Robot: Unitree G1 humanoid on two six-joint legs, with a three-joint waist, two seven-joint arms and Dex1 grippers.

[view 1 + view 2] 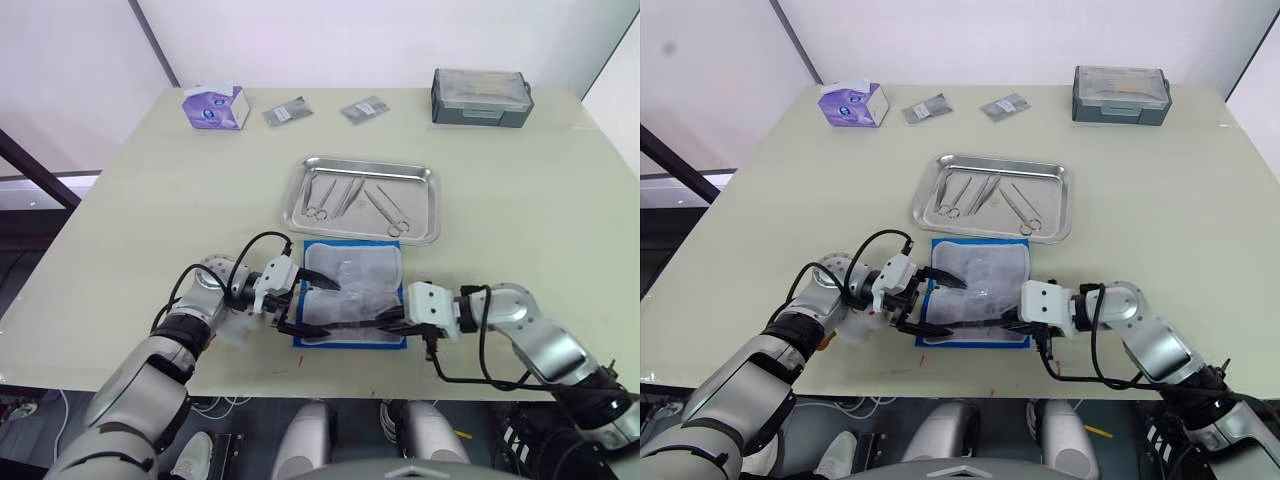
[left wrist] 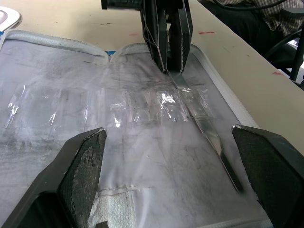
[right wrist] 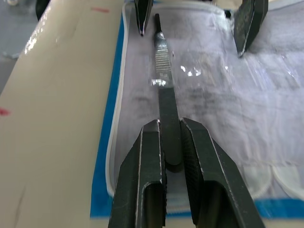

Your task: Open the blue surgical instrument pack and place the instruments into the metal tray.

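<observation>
Plastic pockets, clear and crinkled, line the opened blue surgical instrument pack (image 1: 350, 295), which lies flat on the cream worktop (image 1: 520, 210) just in front of the metal tray (image 1: 362, 199). I see my right pincer (image 3: 171, 156) pinching a slim flat steel instrument (image 3: 164, 90) with a ribbed grip, lying on the pockets. My left pincer (image 1: 300, 305) is spread wide over the pack. Scissors and forceps (image 1: 352, 198) lie in the shiny, round-cornered tray.
</observation>
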